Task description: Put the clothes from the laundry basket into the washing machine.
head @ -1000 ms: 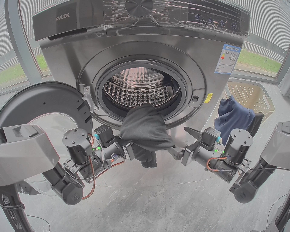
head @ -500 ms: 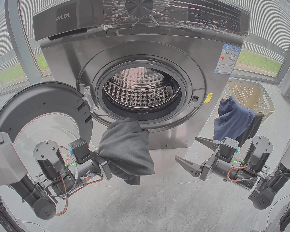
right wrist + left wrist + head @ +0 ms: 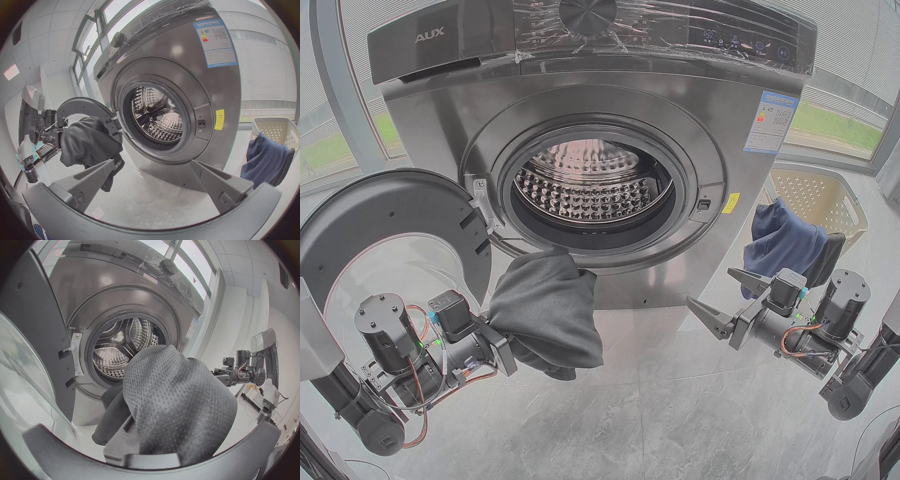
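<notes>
The dark grey garment [image 3: 547,309] hangs in a bunched heap over the left gripper [image 3: 517,340], which is clamped on it; the cloth hides most of that gripper's fingers, and a loose fold droops below toward the floor [image 3: 650,419]. The garment is outside the washing machine [image 3: 700,125], just below and left of the lower lip of the open porthole, with its top edge in the air short of the front panel. Inside, the steel drum [image 3: 587,181] shows its dimpled wall. The round door [image 3: 394,212] is swung wide to the left, beside the left arm. The right gripper [image 3: 709,285] hangs apart on the right, low before the machine's lower right corner, its jaws spread wide with nothing between them. Behind it stands the beige laundry basket [image 3: 825,194], beside the machine's right side, with a blue garment [image 3: 781,240] draped over its near rim and a black cloth [image 3: 831,250] just beside it
</notes>
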Available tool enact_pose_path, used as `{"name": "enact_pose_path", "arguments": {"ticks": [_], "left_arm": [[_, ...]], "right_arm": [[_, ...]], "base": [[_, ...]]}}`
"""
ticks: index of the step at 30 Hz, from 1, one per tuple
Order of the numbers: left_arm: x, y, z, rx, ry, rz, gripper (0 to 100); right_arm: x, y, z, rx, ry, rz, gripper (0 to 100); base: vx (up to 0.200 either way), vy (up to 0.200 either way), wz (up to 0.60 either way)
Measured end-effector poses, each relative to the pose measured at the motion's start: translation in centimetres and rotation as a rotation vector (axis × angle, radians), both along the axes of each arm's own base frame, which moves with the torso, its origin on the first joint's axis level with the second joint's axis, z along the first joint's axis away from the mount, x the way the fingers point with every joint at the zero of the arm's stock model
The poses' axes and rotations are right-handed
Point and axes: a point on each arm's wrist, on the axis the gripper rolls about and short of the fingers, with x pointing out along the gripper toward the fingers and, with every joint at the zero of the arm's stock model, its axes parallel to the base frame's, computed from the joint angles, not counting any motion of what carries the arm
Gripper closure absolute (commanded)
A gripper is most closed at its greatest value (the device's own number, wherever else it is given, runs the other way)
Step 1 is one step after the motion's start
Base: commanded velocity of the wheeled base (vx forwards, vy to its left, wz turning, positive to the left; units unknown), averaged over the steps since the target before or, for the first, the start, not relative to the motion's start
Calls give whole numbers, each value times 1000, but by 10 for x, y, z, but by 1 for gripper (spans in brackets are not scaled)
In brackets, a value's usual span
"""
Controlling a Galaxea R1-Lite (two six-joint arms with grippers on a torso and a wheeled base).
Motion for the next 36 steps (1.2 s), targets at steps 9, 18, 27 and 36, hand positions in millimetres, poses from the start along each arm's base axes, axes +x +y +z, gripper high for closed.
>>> {"name": "enact_pose_path", "arguments": {"ticks": [9,18,27,36], "left_arm": [[4,-2,-4,0,13,-2,100],[6,-4,-8,7,30,-5,100],[8,-6,-11,9,37,-6,100],[9,-8,-12,12,40,-13,100]], "right_arm": [[0,2,-1,7,8,-18,0],[0,2,-1,7,10,-17,0],[-1,4,-2,5,15,-10,0],[-3,5,-4,3,20,-3,0]], "base": [[133,0,0],[44,0,0],[200,0,0],[156,0,0]]}}
